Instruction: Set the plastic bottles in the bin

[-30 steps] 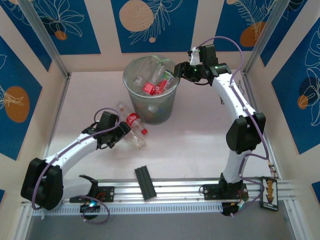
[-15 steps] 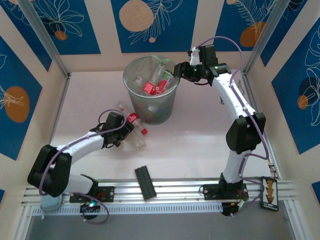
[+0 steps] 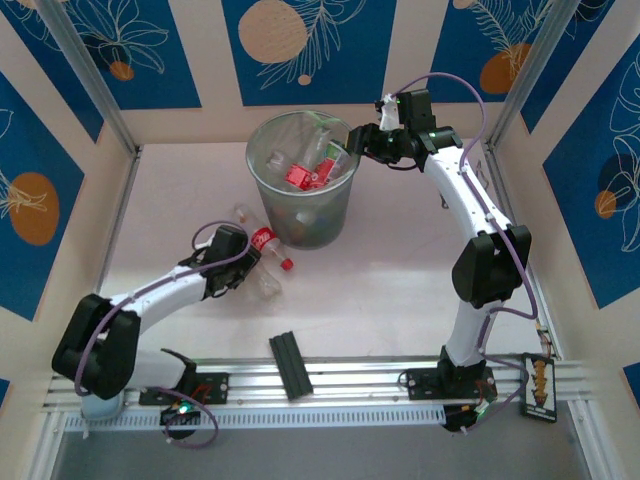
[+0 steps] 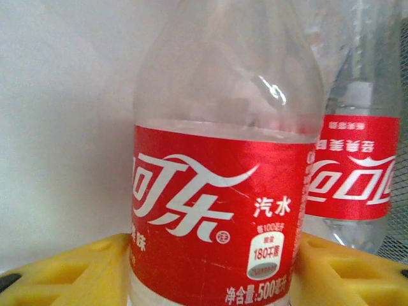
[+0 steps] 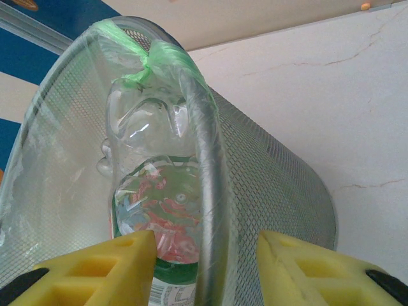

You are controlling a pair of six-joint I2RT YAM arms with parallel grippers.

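- Plastic bottles (image 3: 300,177) are mostly dealt with: several lie piled inside the bin (image 3: 312,228), with red labels showing at its open top.
- At least two are left on the table (image 3: 400,270), just beside the bin's foot on my left side. I judge the job well past half but not finished.
- My left gripper (image 4: 213,245) has one red-labelled bottle (image 4: 217,210) between its yellow pads (image 4: 70,274), one pad at each side of the label. They look to be against the plastic, but I cannot tell whether they are squeezing it or merely straddling it.
- A second red-labelled bottle (image 4: 354,169) lies just behind that one, nearer the bin's mesh wall and outside my grasp.
- My right gripper (image 5: 207,239) hangs at the bin's far-right rim with its fingers spread and nothing between them but the rim itself.
- Beyond that rim, inside the liner, a green-labelled bottle (image 5: 162,217) rests in the bin, so that side's delivery looks complete.
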